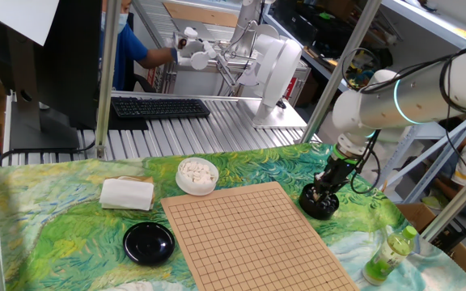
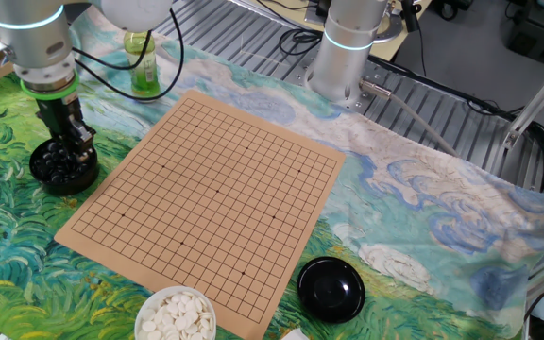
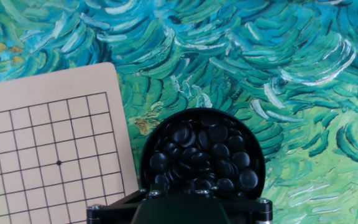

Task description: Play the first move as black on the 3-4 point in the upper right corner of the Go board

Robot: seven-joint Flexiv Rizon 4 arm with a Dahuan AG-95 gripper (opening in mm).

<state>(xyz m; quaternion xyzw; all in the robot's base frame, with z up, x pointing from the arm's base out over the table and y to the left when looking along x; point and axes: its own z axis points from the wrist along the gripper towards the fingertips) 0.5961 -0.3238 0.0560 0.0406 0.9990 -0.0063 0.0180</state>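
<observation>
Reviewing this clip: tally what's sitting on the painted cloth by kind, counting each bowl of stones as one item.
Go board: 1
Bowl of black stones: 1
Bowl of white stones: 1
Black lid: 1
Green bottle: 1
Folded white cloth: 1
Total: 6

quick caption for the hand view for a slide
Claw lowered into the bowl of black stones, beside the bare Go board corner.

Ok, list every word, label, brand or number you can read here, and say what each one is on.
No text can be read in any view.
Green plastic bottle: it carries a label, too small and blurred to read.
Black computer keyboard: key legends too small to read.
Tan wooden Go board: only grid lines and dots, no writing.
</observation>
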